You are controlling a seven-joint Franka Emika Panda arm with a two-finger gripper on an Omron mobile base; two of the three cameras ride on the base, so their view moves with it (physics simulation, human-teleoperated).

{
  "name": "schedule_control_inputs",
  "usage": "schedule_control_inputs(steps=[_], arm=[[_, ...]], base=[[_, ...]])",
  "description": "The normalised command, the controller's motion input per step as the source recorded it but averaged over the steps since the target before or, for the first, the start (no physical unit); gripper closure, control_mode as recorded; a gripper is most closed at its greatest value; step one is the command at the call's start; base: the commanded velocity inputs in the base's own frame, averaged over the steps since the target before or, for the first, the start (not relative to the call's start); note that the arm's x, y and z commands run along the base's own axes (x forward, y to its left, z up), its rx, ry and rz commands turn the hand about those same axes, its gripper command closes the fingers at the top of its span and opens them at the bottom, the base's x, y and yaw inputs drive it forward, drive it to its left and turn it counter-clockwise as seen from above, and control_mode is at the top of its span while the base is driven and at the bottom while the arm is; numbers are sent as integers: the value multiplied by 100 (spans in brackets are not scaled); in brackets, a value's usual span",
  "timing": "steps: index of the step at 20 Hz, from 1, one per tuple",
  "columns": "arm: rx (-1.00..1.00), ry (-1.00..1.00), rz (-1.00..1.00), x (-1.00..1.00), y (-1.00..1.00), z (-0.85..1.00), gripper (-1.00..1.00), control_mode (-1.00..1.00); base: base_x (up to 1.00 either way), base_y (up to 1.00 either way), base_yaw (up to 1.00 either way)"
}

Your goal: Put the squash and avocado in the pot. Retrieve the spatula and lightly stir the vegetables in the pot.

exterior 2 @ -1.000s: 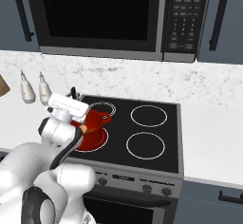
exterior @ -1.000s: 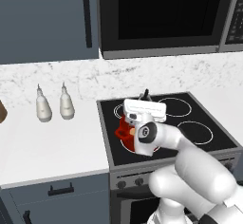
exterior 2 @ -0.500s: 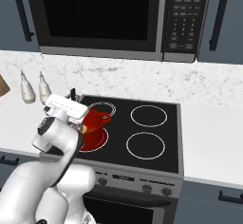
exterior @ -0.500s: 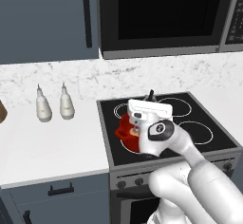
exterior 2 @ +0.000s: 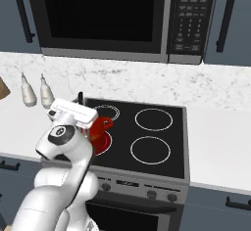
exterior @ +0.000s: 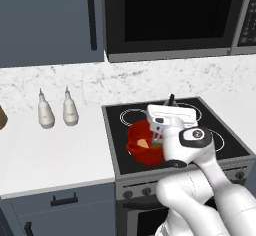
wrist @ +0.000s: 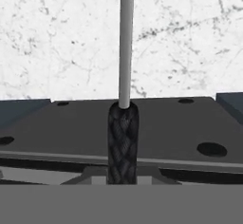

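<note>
gripper (exterior: 159, 142) closed on the spatula (wrist: 124, 99) handle, over the red pot (exterior: 141, 144); squash (exterior: 143, 143) inside it.

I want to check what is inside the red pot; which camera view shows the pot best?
The left base view: the pot faces the camera there, with something tan showing inside, partly covered by the arm. The right base view shows just its rim and one handle behind the arm. The hand view looks along a dark handle instead.
</note>
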Motion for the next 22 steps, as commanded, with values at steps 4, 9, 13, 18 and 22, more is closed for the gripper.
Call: schedule_control_inputs(steps=[4,9,13,18,22], arm=[[-2,0,0,0,-14,-57,100,-100],[0,0,0,0,-3,-72,100,-100],[-2,-1,0,9,6,-65,100,-100],[-2,-8,0,7,29,-21,100,-100],[-1,-8,-8,3,44,9,100,-100]], base=[[0,0,0],[0,0,0],[0,0,0],[0,0,0],[0,0,0]])
